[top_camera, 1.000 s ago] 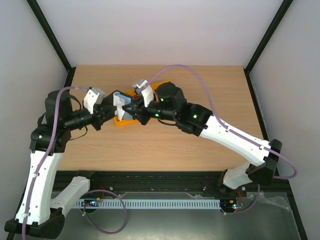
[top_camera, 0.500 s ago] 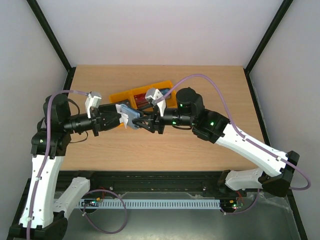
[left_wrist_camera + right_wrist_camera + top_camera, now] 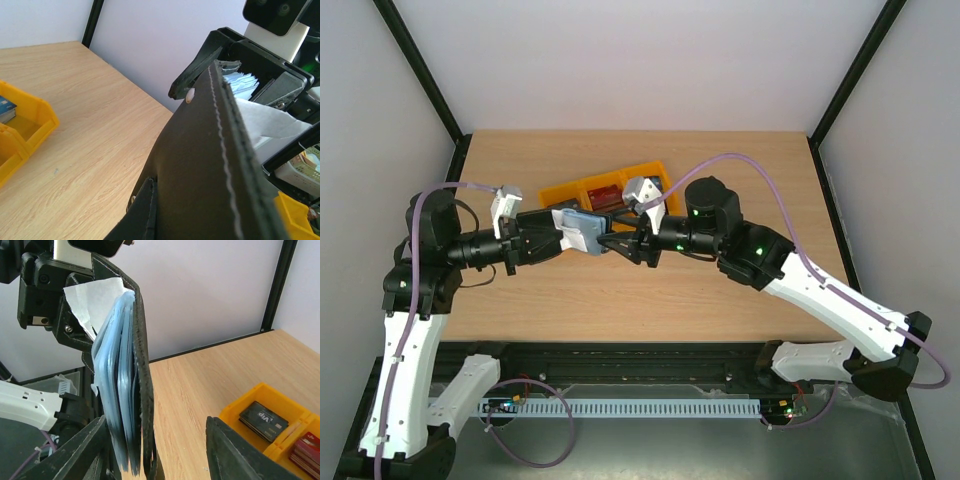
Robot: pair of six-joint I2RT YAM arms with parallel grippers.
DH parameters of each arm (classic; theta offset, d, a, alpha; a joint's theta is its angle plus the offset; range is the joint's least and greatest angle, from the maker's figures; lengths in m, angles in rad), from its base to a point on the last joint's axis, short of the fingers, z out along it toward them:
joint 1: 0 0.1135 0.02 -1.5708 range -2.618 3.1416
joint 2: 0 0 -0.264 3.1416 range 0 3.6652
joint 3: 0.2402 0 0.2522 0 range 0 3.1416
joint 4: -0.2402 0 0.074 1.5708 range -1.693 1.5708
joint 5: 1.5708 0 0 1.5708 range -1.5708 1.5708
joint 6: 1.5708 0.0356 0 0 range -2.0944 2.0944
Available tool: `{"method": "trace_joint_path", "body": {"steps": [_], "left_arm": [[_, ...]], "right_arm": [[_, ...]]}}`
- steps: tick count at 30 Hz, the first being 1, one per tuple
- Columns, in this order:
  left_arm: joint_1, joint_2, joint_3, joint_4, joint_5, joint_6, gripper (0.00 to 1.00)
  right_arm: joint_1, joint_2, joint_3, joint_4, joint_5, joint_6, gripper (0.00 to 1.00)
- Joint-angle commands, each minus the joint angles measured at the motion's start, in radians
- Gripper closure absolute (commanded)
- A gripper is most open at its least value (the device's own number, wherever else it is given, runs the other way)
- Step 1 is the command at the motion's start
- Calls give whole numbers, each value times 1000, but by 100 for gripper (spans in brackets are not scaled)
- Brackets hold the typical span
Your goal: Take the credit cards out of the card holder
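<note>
- While the left end effector (image 3: 558, 236) pinches the black card holder (image 3: 582, 228) aloft over the bench (image 3: 720, 160), the right end effector (image 3: 612, 243) stands spread, with the holder between its fingers.
- Some dark cards (image 3: 263, 414) and some red cards (image 3: 306, 449) lie in separate compartments of the yellow bin (image 3: 560, 190).

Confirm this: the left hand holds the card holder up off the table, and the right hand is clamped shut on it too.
One thing is wrong. The left hand does hold the card holder up off the table, but the right hand is not clamped on it: the right wrist view shows its fingers spread apart, open.
</note>
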State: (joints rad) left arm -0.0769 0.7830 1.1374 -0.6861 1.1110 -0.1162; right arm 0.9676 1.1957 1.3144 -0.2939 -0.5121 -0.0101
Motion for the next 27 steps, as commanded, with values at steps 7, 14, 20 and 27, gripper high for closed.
{"method": "trace_joint_path", "body": {"steps": [7,14,20,27], "left_arm": [[10,-8,0,9,32,12,98],[9,-5,-6,23,20,-4,98],[9,-12,-23,29,12,-11,98],[9,-20,-61,63,-13,-53,98]], "right_arm": [[-6,-41,0,-46,64,-43,49],[-6,21,18,33,-39,16,50],[-6,47,1,115,-77,71,53],[2,99,-13,228,-132,169,56]]}}
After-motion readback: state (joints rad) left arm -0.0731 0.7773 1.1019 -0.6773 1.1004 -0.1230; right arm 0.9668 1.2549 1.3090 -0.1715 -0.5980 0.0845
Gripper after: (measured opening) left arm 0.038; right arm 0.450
